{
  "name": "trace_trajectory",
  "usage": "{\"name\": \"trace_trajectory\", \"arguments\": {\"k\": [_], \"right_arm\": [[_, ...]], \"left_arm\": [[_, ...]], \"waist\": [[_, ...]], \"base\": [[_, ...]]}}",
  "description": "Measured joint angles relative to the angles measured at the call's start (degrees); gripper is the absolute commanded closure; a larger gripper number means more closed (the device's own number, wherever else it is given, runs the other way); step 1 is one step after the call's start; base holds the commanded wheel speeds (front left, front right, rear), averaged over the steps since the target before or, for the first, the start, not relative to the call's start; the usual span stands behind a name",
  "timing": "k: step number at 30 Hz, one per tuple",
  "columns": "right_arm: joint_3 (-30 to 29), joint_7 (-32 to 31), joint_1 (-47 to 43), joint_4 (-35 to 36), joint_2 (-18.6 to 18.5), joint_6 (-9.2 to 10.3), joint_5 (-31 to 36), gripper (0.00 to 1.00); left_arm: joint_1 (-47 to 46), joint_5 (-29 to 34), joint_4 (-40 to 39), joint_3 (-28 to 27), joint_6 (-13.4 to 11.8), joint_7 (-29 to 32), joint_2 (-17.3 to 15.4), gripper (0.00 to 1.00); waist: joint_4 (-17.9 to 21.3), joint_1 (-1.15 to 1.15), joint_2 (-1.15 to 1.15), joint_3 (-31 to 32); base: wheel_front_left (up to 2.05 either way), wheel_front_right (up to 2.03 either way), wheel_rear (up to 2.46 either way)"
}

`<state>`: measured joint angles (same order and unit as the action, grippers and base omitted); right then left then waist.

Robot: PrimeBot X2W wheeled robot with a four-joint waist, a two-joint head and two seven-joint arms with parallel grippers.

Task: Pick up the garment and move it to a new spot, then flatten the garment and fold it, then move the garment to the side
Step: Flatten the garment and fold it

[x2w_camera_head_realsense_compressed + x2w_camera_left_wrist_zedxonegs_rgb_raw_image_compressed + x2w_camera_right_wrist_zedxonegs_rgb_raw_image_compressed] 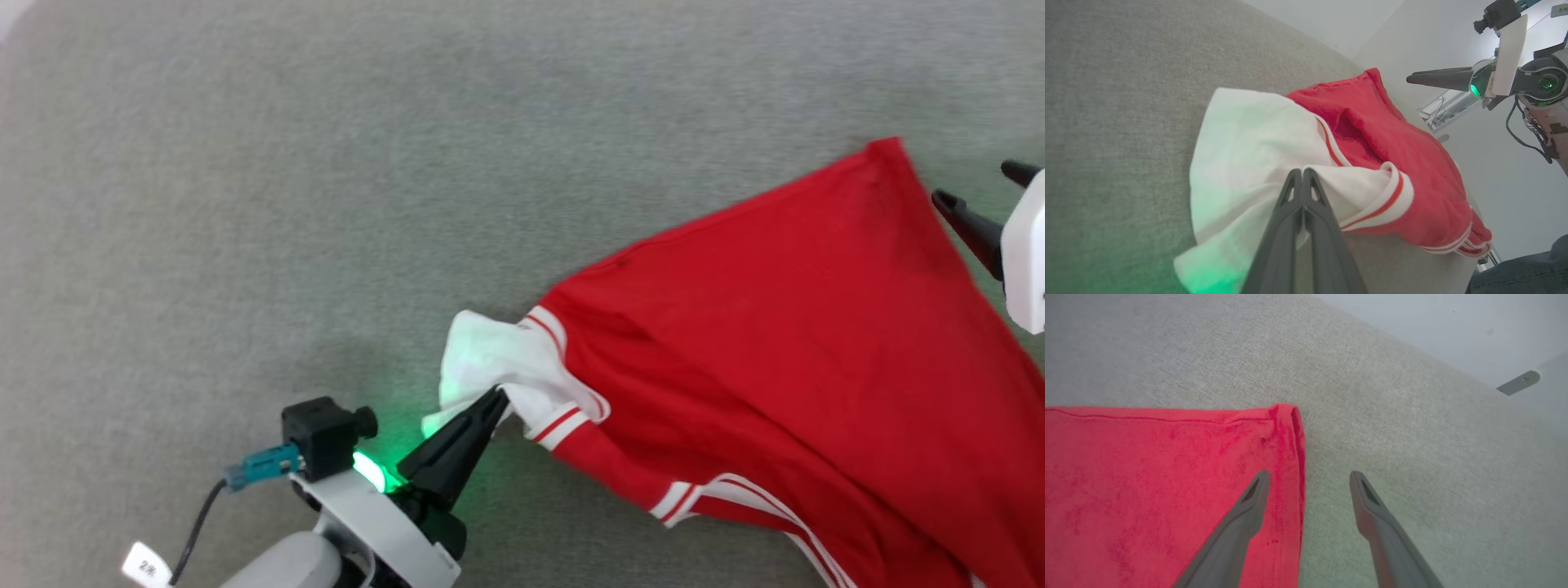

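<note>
The red jersey garment (pixel 784 327) lies spread on the grey surface, running off the lower right of the head view. Its white sleeve (pixel 490 363) bunches at the left end, and my left gripper (pixel 498 398) is shut on that sleeve. In the left wrist view the shut fingers (pixel 1303 173) pinch the white sleeve cloth (pixel 1241 155), with red body cloth (pixel 1392 134) behind. My right gripper (pixel 976 192) stands open at the garment's far right corner. The right wrist view shows its gripper (pixel 1309 477) straddling the garment's edge (pixel 1167 477), one finger over red cloth, nothing gripped.
The grey fabric surface (pixel 326 163) stretches wide to the left and back. A person's dark trouser leg (pixel 1527 269) shows at the lower right of the left wrist view. The surface's far edge meets a pale floor (pixel 1453 326).
</note>
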<state>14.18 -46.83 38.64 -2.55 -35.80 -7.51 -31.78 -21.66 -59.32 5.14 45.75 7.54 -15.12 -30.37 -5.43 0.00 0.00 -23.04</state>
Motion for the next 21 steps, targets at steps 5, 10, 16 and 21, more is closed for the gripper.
{"name": "trace_trajectory", "arguments": {"k": [5,10,16,21], "right_arm": [[6.5,1.7,3.9,-9.2,-1.8,0.0,-0.3,0.0],[10.7,3.6,6.8,-13.6,-2.6,0.0,-2.7,0.24],[13.4,6.4,9.6,-16.8,-2.4,-0.01,-5.8,1.0],[11.1,11.2,12.2,-21.5,-0.7,-0.02,-6.2,1.0]], "left_arm": [[-1.5,-0.4,0.6,1.5,0.0,0.0,1.1,1.0],[-1.9,-0.7,0.9,1.8,0.0,0.0,1.7,1.0],[-2.5,-3.1,1.5,1.9,0.0,0.0,1.6,1.0],[-6.2,-5.6,2.2,2.6,0.0,0.0,-1.0,1.0]], "waist": [[-2.7,0.0,0.0,-1.4],[-4.3,0.0,0.0,-3.0],[-4.2,0.0,0.0,-3.6],[-2.8,0.0,0.0,-3.1]], "base": [[0.0,0.0,0.0],[0.0,0.0,0.0],[0.0,0.0,0.0],[0.0,0.0,0.0]]}}
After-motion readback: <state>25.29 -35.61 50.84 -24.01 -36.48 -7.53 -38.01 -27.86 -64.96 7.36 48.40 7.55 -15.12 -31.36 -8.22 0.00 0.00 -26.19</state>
